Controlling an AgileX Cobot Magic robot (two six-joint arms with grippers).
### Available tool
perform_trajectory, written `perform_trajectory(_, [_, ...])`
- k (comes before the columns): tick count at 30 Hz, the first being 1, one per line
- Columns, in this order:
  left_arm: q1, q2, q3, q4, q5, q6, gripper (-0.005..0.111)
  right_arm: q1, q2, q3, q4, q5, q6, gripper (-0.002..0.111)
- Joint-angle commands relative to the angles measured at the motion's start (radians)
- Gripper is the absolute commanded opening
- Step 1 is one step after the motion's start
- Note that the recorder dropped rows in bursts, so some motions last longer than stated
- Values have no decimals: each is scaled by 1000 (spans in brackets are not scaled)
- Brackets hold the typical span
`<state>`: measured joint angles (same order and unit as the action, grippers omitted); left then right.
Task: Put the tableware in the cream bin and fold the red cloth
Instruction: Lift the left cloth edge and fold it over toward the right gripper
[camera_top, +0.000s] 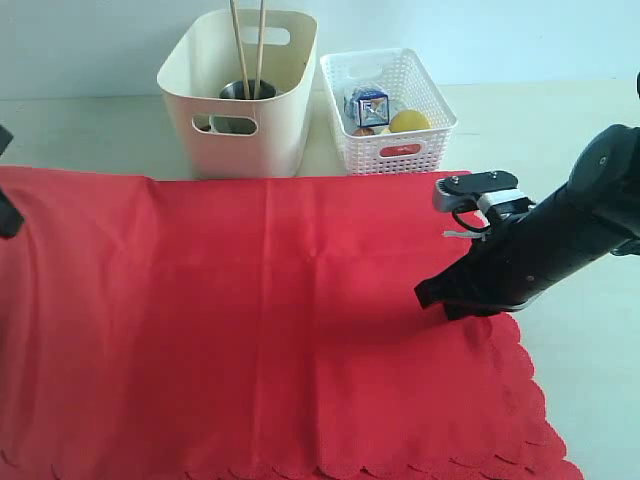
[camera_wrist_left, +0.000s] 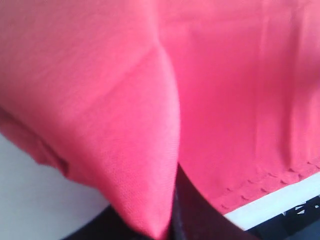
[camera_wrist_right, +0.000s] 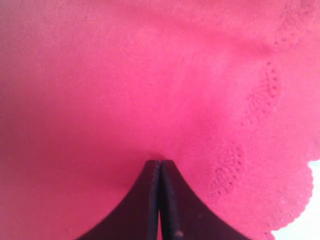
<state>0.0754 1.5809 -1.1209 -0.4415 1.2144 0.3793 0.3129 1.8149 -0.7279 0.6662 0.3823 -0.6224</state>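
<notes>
- We see the large bright red cloth with scalloped edges (camera_top: 260, 330) lying spread over the pale table (camera_top: 580, 110). It covers the near part from left to right, and the scallops run along its near and right sides.
- The left gripper (camera_wrist_left: 176, 220) is closed at the far left, and a fold of the cloth seems to be pinched in it.
- The right gripper (camera_wrist_right: 160, 165) is closed too. Its tips touch the cloth on the right, inside the scalloped border, but we cannot tell if fabric sits between the jaws.
- If only one side is really held, we think the thin fabric can slip out on lifting, or the fold can come out crooked.
- A pull toward the far side can push the large cream plastic bin (camera_top: 275, 120) and the white lattice basket (camera_top: 400, 150) to its right, as both stand just at the far edge of the cloth.
- The bin holds a pair of light wooden chopsticks (camera_top: 238, 40) and a steel cup (camera_top: 247, 91).
- The basket holds a small milk carton (camera_top: 372, 105) and a yellow lemon (camera_top: 410, 121).
</notes>
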Motion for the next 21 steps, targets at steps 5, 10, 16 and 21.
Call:
perform_trajectory(5, [-243, 19, -111, -32, 7, -90, 0, 1, 36, 10, -19, -7, 7, 0])
perform_trajectory(10, [-380, 83, -172, -56, 7, -150, 0, 1, 36, 10, -17, -3, 7, 0])
perform_trajectory(16, [-505, 199, -284, -183, 7, -174, 0, 1, 36, 10, -17, -3, 7, 0])
perform_trajectory(21, [-592, 316, -401, -249, 7, -212, 0, 1, 36, 10, -1, -3, 7, 0])
